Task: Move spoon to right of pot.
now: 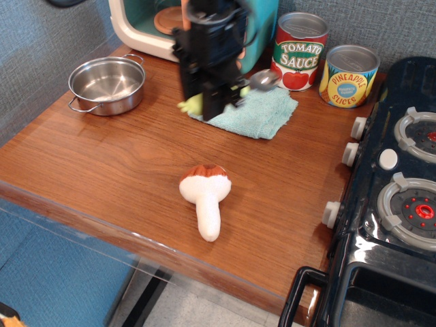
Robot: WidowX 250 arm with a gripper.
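Gripping the spoon (231, 90) by its middle, the claw (206, 103) is closed around it and hangs above the left edge of the green cloth (246, 109). Its pale yellow-green handle pokes out to the left of the fingers, and the shiny bowl sticks out to the right, over the cloth. On the wooden table (122, 163), the pot (107, 84) sits well to the left. A plush mushroom (205, 197) lies nearer the front edge.
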